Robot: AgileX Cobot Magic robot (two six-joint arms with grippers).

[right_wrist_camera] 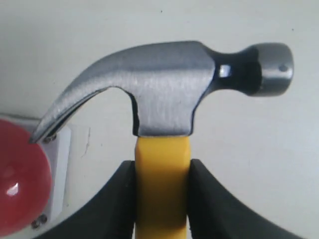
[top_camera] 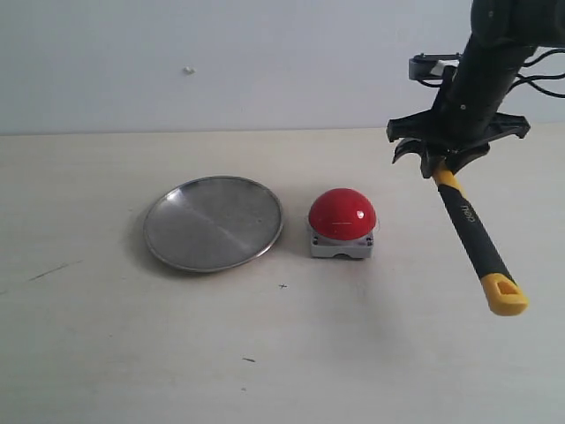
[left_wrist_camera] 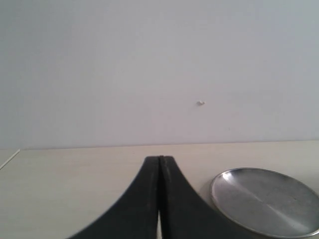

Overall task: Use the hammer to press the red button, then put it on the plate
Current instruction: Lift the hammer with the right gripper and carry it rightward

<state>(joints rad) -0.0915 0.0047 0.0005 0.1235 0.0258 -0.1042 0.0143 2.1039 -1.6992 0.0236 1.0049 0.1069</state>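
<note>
My right gripper (top_camera: 446, 163) is shut on the hammer (top_camera: 472, 234) high on its yellow neck, just under the head. It hangs in the air to the right of the red button (top_camera: 342, 214). The black-and-yellow handle slants down toward the front, ending in a yellow loop. In the right wrist view the steel head (right_wrist_camera: 169, 84) sits beyond the right gripper (right_wrist_camera: 162, 167), its claw tip over the red button (right_wrist_camera: 20, 179). The plate (top_camera: 214, 221) lies empty left of the button. My left gripper (left_wrist_camera: 159, 160) is shut on nothing, high over the table beside the plate (left_wrist_camera: 264, 199).
The button sits on a grey-white square base (top_camera: 341, 246). A pale wall (top_camera: 265, 62) rises behind the light table (top_camera: 282, 353). A few small dark marks dot the tabletop in front.
</note>
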